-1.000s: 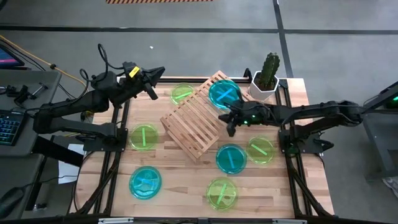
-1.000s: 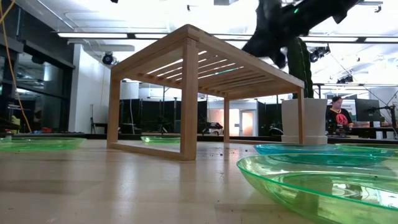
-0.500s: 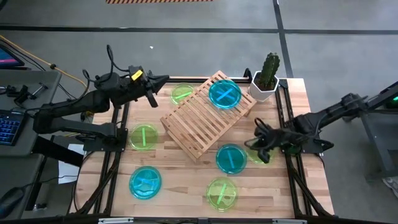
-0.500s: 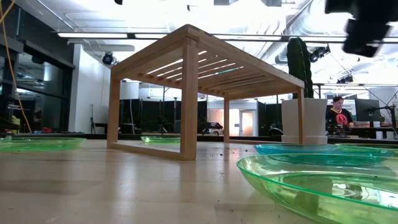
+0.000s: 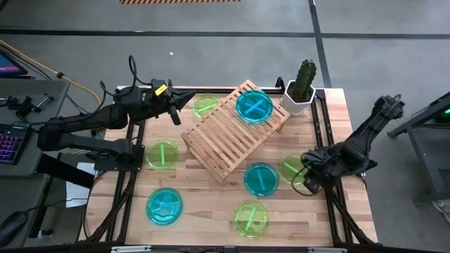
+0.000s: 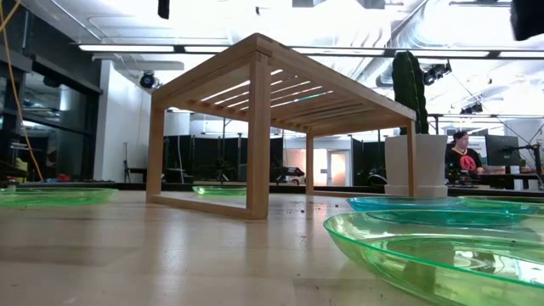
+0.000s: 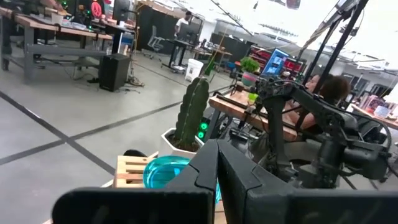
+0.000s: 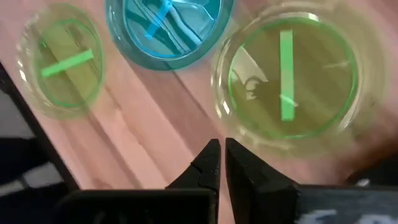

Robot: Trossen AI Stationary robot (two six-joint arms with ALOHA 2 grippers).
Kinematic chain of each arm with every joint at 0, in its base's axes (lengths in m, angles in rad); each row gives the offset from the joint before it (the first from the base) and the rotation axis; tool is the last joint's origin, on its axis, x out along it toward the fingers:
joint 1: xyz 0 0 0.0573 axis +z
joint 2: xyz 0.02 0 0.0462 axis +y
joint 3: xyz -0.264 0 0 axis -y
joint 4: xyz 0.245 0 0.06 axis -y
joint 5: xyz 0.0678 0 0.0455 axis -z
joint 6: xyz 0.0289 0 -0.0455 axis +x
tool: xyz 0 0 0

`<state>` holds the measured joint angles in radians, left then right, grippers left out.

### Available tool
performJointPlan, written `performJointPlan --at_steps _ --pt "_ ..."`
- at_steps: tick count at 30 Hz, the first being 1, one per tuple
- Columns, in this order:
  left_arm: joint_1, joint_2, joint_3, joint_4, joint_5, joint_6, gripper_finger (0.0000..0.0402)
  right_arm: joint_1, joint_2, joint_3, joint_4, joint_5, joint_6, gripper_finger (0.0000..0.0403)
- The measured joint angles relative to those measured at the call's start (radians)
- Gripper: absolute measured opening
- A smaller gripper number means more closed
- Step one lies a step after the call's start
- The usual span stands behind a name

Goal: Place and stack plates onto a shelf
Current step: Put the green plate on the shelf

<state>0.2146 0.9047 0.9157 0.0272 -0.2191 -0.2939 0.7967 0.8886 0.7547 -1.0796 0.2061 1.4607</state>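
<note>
The slatted wooden shelf stands slantwise mid-table on its legs. One teal plate lies on its far end, also in the left wrist view. Other plates lie flat on the table: green ones and teal ones. My right gripper hovers shut over the table beside the green plate, touching nothing. My left gripper is shut in the air left of the far green plate, pointing at the shelf.
A potted cactus stands at the far right corner behind the shelf. Black frame rails run along the table's left and right sides. Bare planks show near the table's near edge between the plates.
My right gripper has drawn back from the shelf's far end, beside the teal plate, toward the table's near right, and now points down by the green plate. The teal plate stays on the shelf. My left gripper has shifted slightly right, toward the shelf.
</note>
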Motion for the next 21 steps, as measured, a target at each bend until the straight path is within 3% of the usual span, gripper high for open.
performJointPlan --at_steps 8,13,21 --pt "0.001 0.0 0.0 0.001 -0.012 -0.001 0.0 0.287 0.003 -0.152 0.055 0.028 0.685 0.0103" --pt "0.001 0.0 0.0 0.001 -0.012 -0.01 0.0 0.259 0.003 -0.302 0.242 -0.037 0.737 0.0155" --pt "0.001 0.0 0.0 0.0 -0.012 -0.036 0.0 0.161 -0.01 -0.391 0.291 -0.022 0.738 0.0165"
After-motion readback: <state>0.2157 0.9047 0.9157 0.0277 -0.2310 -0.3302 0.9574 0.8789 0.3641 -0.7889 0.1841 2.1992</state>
